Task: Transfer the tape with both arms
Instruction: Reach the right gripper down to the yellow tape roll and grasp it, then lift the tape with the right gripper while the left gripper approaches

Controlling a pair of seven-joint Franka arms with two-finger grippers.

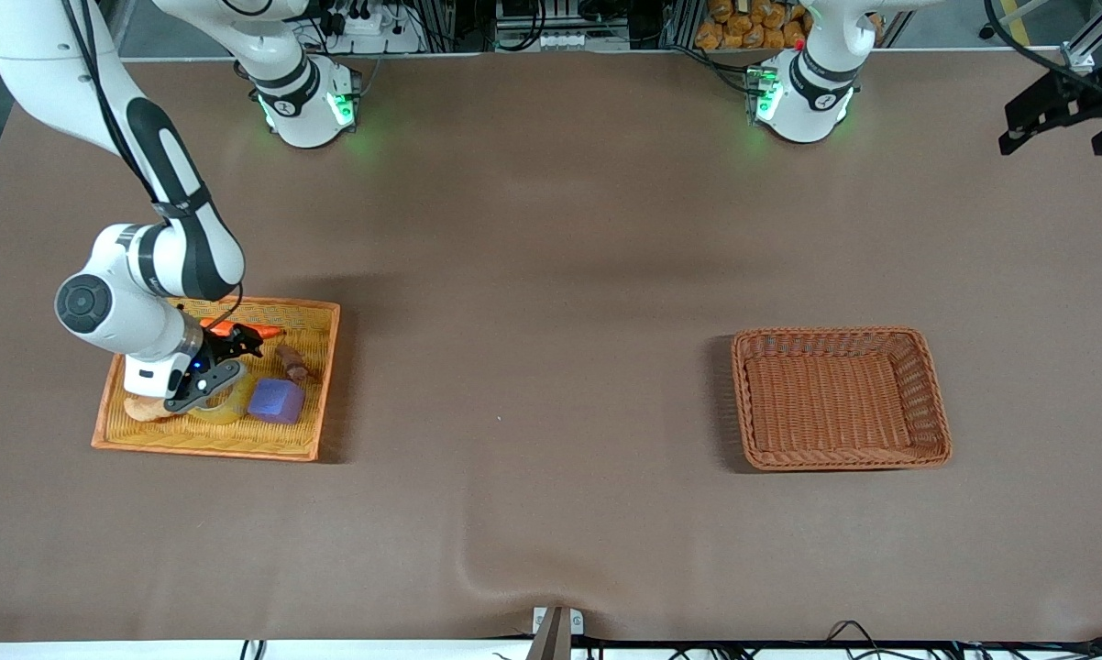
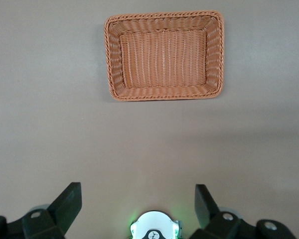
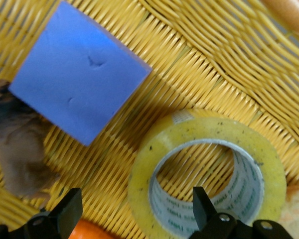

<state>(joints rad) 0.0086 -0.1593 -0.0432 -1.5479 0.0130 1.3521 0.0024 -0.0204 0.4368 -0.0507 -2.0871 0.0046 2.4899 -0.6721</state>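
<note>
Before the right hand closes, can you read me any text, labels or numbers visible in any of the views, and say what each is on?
Nothing here can be quoted with confidence.
Green print repeats around the pale inner core of the tape: lettering is there, too blurred and tilted to read.
A small dark mark on each arm's base collar: too small to read.
The yellow tray, purple block and brown basket carry no text.

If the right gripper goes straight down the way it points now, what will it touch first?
Most likely the tape. The right gripper is open, low over the yellow tray, one finger over the roll's core and the other outside its rim. Depth is unclear, so the tray's weave may come first.
</note>
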